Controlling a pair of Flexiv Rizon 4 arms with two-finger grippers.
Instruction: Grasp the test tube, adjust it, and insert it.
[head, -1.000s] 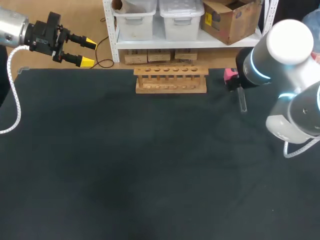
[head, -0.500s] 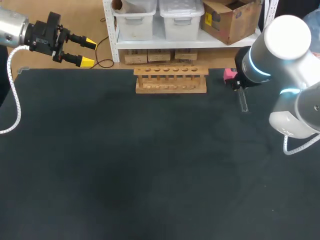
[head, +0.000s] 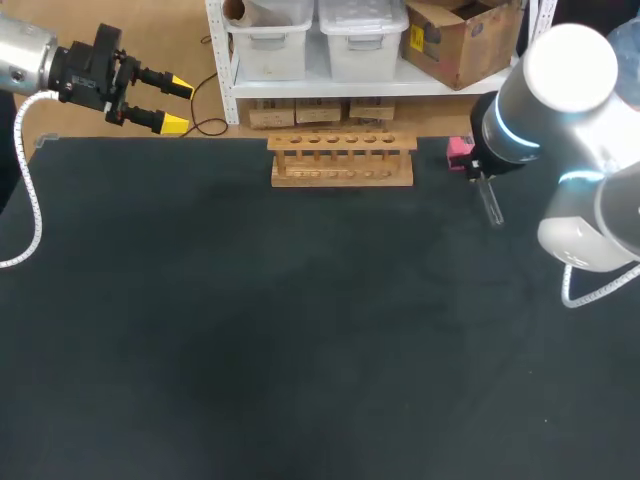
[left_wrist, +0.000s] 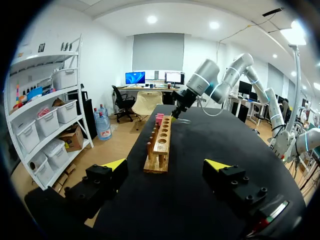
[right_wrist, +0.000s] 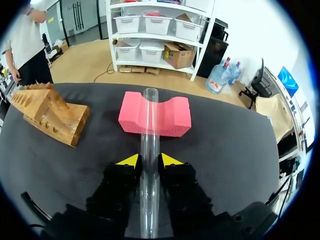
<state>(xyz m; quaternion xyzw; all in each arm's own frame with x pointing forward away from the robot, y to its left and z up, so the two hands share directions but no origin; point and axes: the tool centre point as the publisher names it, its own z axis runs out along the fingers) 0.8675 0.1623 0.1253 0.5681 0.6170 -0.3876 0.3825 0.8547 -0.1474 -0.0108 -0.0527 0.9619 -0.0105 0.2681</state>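
1. Black table (head: 300, 350), matte top, fills the head view.
2. Tan floor (head: 170, 30) behind it; white shelf unit (head: 221, 60) holds plastic bins (head: 362, 40) and a cardboard box (head: 455, 40).
3. White walls (left_wrist: 100, 60), ceiling lights (left_wrist: 152, 19) on.

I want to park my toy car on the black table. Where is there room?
The near half of the table, in front of the wooden rack, is bare, and so is the far left stretch between the rack and the left gripper. It is crowded at the far right: the pink foam block and the right gripper holding the test tube.
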